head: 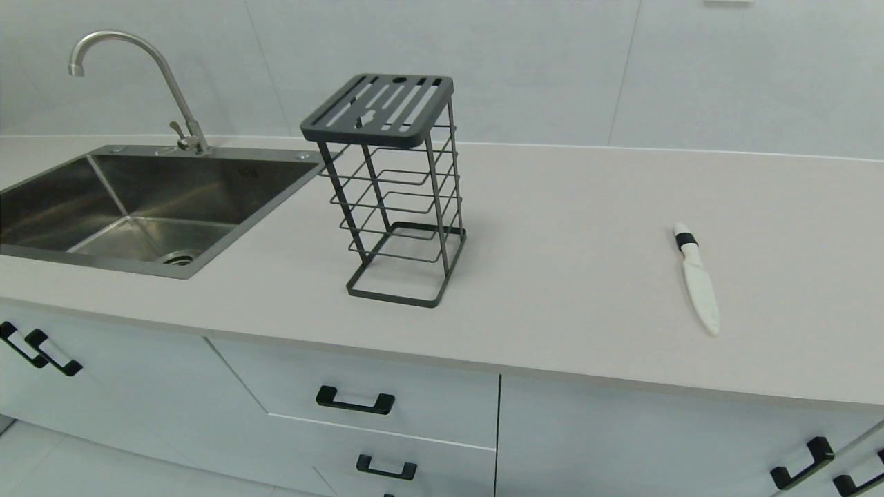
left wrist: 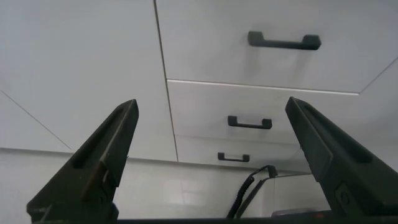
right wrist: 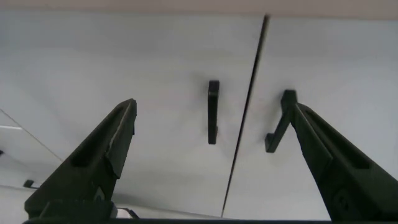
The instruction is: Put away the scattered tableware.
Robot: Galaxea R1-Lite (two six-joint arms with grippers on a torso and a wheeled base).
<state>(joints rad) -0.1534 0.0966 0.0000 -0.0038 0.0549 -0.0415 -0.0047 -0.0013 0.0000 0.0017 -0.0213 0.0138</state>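
1. Left claw is released and holds nothing; its fingers are spread wide in front of white drawers with black handles.
2. Right claw is likewise released and empty, facing white cabinet doors.
3. A white knife with a black band lies flat on the right of the desk, well apart from the rack.
4. The black wire rack stands upright mid-desk, just right of the sink.
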